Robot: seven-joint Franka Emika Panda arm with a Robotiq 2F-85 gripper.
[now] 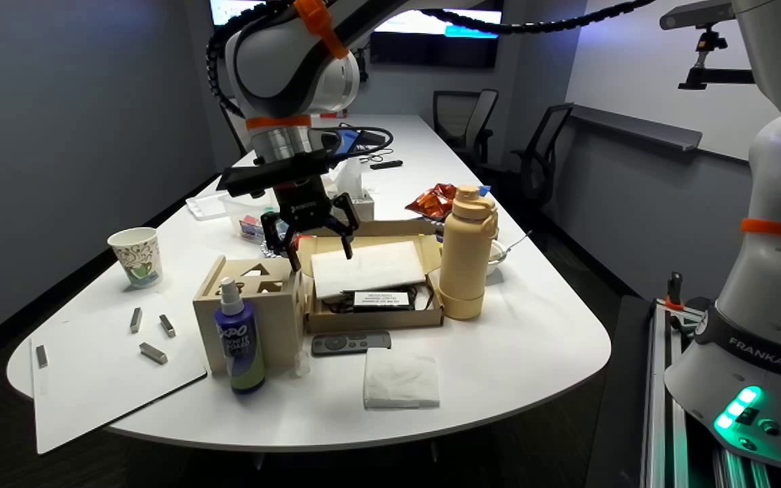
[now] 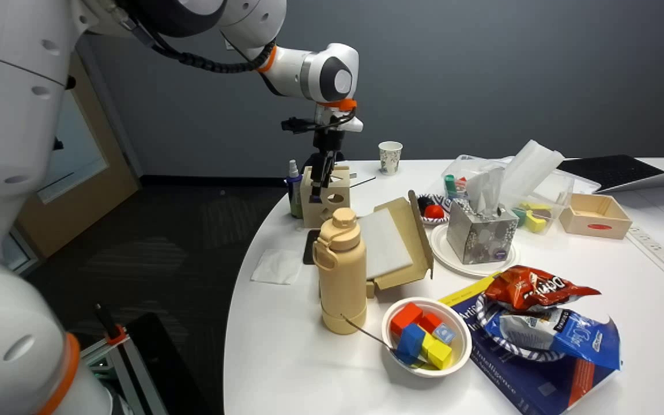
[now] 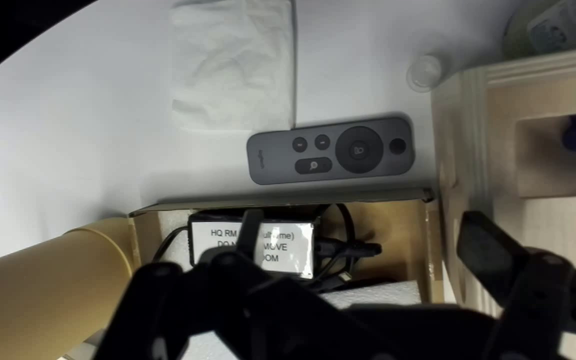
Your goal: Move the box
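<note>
The box [image 1: 278, 332], a pale wooden cube with shaped holes in its top, stands upright on the white table. It also shows in the other views [image 2: 313, 214] [image 3: 563, 215], with something blue inside a hole in the wrist view. My gripper [image 1: 321, 257] is open with nothing between its fingers. In the wrist view the gripper [image 3: 363, 225] has one finger over the box's near edge and the other over the cardboard tray. In an exterior view the gripper [image 2: 319, 187] covers part of the box's top. Whether a finger touches the box, I cannot tell.
A purple spray bottle [image 1: 241, 349] stands close against the box. The cardboard tray [image 1: 377, 322], holding white foam and a black adapter, sits beside it. A tall yellowish jug [image 1: 465, 261], a grey remote [image 3: 330, 150], a paper cup [image 1: 138, 261] and a napkin [image 1: 401, 379] are around.
</note>
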